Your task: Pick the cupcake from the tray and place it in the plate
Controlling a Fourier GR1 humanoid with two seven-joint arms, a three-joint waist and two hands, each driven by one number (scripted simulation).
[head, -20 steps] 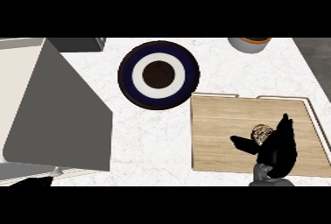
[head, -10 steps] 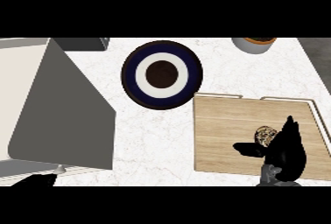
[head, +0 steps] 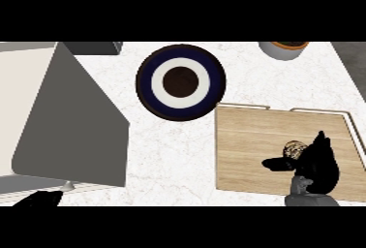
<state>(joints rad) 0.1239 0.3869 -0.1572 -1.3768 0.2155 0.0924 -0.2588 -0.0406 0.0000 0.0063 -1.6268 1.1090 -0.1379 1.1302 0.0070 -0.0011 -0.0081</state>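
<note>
The cupcake (head: 292,148) sits on the wooden tray (head: 250,145) at the right, partly hidden by my right hand (head: 316,164). That hand rests over the tray's near right part. Its fingers (head: 321,143) stand straight just right of the cupcake, and its thumb (head: 275,164) reaches out below it, so the cupcake lies in the gap between them. The round plate (head: 181,104), dark blue rim with a white ring and brown centre, lies left of and beyond the tray with nothing on it. A small piece of my left hand (head: 43,199) shows at the lower left edge.
A large white and grey slanted box (head: 64,116) fills the left side. A grey bowl with brown contents (head: 283,49) stands at the far right. A dark grey block (head: 93,47) sits at the far edge. White marble counter (head: 172,155) lies between box and tray.
My right hand has edged slightly right and closer against the cupcake. The cupcake still sits on the tray, and the plate has not moved.
</note>
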